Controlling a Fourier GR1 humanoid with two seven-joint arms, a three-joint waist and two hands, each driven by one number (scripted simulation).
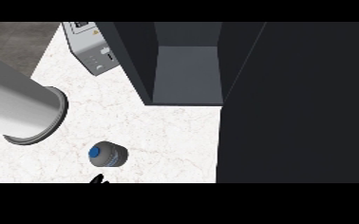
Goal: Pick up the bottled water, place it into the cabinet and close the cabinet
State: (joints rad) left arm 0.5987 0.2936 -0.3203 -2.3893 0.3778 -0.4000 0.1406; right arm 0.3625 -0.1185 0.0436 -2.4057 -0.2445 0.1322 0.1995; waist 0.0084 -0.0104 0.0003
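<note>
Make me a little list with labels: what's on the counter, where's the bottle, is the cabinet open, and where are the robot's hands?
counter: white marbled top
bottle: bottled water, blue cap, standing on the counter, nothing holding it
cabinet: dark cabinet open, shelf bare
door: cabinet door swung open at right
other things: grey appliance at back, big grey forearm at left
hands: only dark fingers show at the bottom edge

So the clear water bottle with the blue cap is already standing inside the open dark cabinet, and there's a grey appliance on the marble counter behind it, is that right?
Not quite. The head view shows the clear water bottle with the blue cap standing on the white marble counter, in front of the open dark cabinet, not inside it; the shelf that shows is bare. The grey appliance does sit on the counter, left of the cabinet.
</note>
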